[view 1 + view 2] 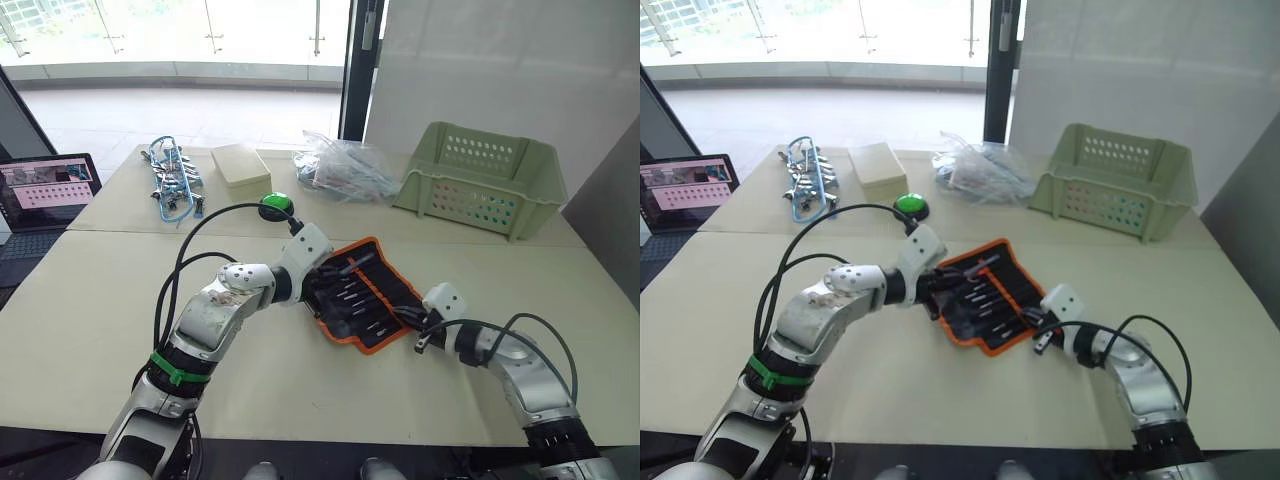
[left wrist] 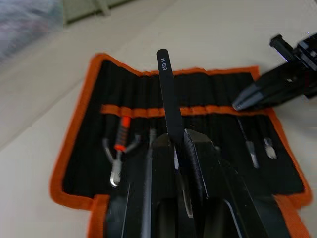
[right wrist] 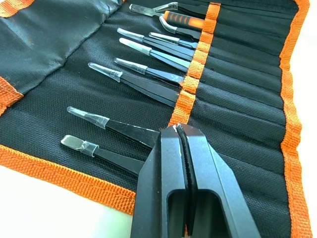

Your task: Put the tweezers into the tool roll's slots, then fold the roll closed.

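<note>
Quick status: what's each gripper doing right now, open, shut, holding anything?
Left gripper: shut on a tweezer, held over the tool roll.
Right gripper: shut, nothing between its fingers, at the roll's orange band.

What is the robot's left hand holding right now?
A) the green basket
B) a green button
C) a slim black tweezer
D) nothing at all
C: in the left wrist view the left hand is shut on a slim black tweezer, poised over the open tool roll.
</note>
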### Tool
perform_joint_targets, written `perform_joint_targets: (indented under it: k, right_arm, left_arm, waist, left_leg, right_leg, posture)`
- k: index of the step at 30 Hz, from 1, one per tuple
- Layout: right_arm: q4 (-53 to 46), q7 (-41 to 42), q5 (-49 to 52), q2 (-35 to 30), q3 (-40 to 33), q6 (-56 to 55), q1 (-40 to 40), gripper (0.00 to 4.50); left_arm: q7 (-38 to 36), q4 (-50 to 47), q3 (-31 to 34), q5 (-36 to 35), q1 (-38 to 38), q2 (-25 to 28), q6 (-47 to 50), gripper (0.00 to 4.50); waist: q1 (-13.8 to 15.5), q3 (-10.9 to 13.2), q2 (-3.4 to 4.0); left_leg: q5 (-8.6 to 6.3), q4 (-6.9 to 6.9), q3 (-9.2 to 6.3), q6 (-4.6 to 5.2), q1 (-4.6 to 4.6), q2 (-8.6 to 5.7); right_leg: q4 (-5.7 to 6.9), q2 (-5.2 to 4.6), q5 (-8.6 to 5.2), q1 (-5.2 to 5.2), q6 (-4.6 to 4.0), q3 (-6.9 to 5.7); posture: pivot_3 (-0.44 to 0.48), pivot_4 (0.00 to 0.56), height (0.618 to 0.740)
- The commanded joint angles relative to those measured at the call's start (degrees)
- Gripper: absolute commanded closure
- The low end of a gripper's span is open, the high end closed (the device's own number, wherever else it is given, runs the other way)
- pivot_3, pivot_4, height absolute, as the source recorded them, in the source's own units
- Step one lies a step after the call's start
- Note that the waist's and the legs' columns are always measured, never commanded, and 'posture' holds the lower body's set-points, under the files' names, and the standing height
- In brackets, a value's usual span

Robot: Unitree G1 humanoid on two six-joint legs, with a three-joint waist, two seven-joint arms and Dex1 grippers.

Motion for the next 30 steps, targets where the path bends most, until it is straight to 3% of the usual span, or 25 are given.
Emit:
perform_joint_targets:
  k: [1,9,22,30]
  right_arm:
    - [1.3,-1.0,-1.9,-0.5,1.9,5.4,4.7,4.5]
    - [-1.2,-2.9,-1.3,-0.1,1.2,6.7,6.7,4.5]
    - [-1.2,-3.3,-1.2,0.2,1.2,6.8,6.9,4.5]
    - [-0.8,-3.2,-1.2,0.3,1.3,6.8,6.3,4.5]
  left_arm:
    - [-2.0,0.3,-2.6,0.0,-2.2,0.4,2.7,4.48]
    - [-2.6,1.9,-7.0,0.9,-2.4,-0.8,5.7,4.48]
    - [-1.0,5.3,-8.6,1.9,-3.5,-5.6,6.3,4.48]
    - [1.0,10.2,-9.9,5.4,-4.6,-8.2,2.8,4.48]
  waist:
    - [0.1,0.0,0.01]
    - [0.6,0.0,0.03]
    - [1.0,0.0,0.03]
    - [1.1,0.0,0.03]
  left_leg:
    - [0.0,0.0,0.0,0.01,-0.02,-0.01]
    - [-0.01,0.0,0.0,0.02,-0.18,-0.02]
    - [0.0,0.05,0.01,0.03,-0.27,-0.03]
    - [0.0,0.09,0.01,0.03,-0.27,-0.05]
  right_leg:
    - [-0.01,-0.01,0.0,-0.03,0.0,0.0]
    - [0.02,-0.01,-0.01,-0.23,0.0,0.01]
    - [0.08,-0.01,0.0,-0.31,-0.01,0.02]
    - [0.1,-0.02,0.01,-0.31,-0.02,0.02]
  posture:
    - [0.0,0.15,0.74]
    - [0.0,0.15,0.74]
    - [0.0,0.15,0.74]
    - [0.0,0.15,0.74]
